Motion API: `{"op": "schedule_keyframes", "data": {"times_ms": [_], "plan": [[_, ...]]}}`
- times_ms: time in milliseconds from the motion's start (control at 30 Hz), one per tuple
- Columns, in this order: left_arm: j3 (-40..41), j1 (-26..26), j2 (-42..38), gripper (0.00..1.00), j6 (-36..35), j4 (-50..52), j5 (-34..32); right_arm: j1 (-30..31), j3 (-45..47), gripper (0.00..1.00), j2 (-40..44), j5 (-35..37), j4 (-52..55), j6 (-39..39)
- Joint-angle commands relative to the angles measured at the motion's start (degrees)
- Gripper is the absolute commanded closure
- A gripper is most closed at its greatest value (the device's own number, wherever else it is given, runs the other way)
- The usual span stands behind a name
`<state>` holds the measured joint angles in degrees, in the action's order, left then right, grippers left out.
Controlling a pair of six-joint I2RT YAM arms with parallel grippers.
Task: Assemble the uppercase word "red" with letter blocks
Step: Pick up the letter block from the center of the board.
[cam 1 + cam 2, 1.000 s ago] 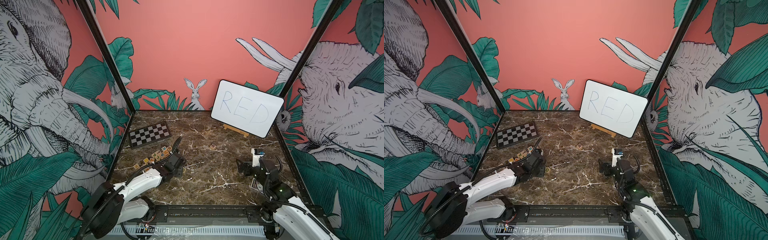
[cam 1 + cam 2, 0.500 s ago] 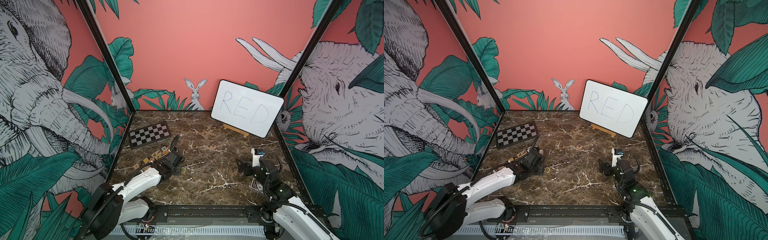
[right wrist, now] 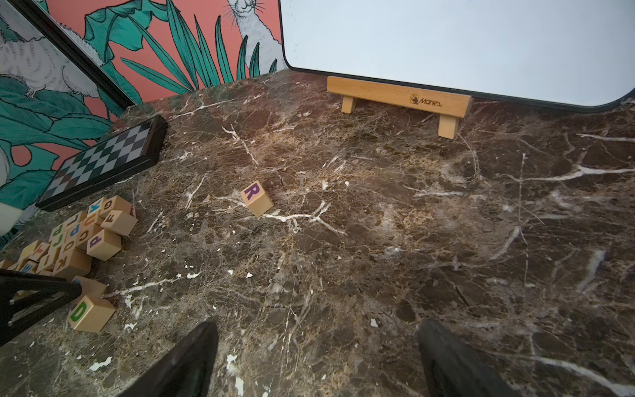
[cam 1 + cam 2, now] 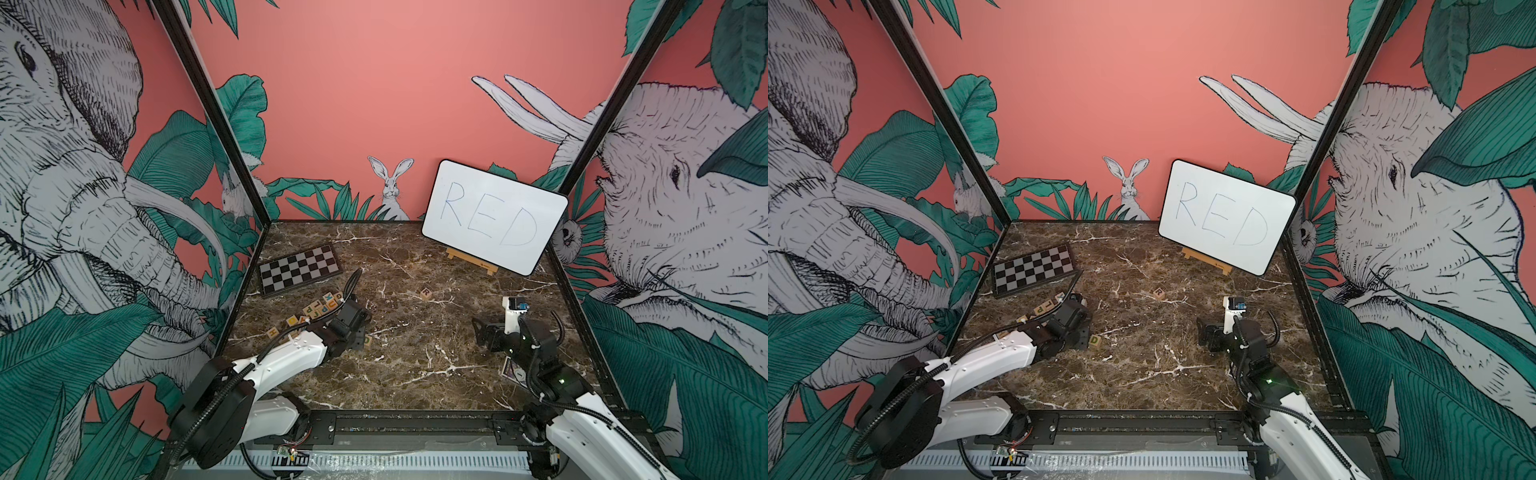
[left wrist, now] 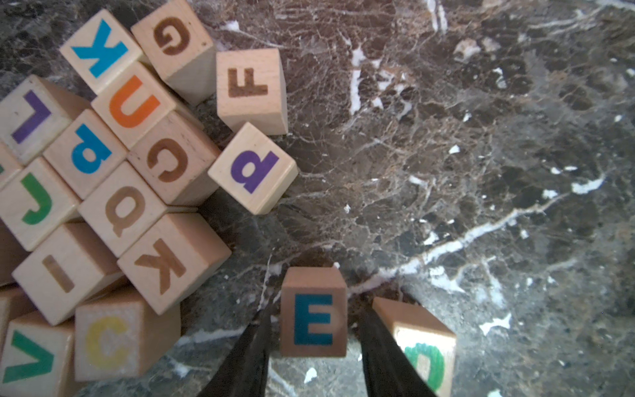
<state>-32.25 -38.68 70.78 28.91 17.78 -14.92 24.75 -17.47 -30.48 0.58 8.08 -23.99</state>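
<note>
The E block (image 5: 313,319), a pale cube with a bluish-green E, stands on the marble between the fingers of my left gripper (image 5: 316,309). A narrow strip of table shows on each side of it, so the jaws are open. In both top views the left gripper (image 4: 358,334) hides this block. The D block (image 5: 422,350) with a green D sits just outside one finger (image 5: 381,350), also in a top view (image 4: 1095,340). The R block (image 4: 425,293) lies alone mid-table, R up. My right gripper (image 3: 318,343) hovers wide open over bare marble at the right (image 4: 484,332).
A heap of other letter blocks (image 5: 113,172) lies right beside the left gripper, by the left wall (image 4: 316,309). A chessboard (image 4: 298,270) is at the back left. A whiteboard (image 4: 494,216) on a wooden stand (image 3: 398,98) stands at the back right. A card (image 4: 513,370) lies under the right arm.
My left gripper has shifted slightly beside the heap, towards the D block. The right arm and the R block have not moved.
</note>
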Motion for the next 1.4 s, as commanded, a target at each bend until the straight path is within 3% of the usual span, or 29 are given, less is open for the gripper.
{"op": "schedule_keyframes", "data": {"times_ms": [0, 733, 1167, 1367], "plan": [[0.3, 0.3, 1.1, 0.55, 0.0, -1.7, -1.2, 0.3, 0.3, 0.09, 0.1, -0.1, -1.6, -0.3], [-0.3, 0.3, 3.1, 0.71, -1.3, -1.5, -0.7, 0.2, 0.2, 0.09, 0.5, 0.0, -1.3, -0.1], [-0.1, 0.3, -8.4, 0.7, -2.0, 4.5, 0.1, 0.3, 0.1, 0.09, 0.9, 0.3, -0.9, -0.1], [-1.9, 0.3, -14.0, 0.69, -2.7, 4.3, 8.7, 0.2, 0.1, 0.09, 1.6, 0.7, -0.6, -0.1]]}}
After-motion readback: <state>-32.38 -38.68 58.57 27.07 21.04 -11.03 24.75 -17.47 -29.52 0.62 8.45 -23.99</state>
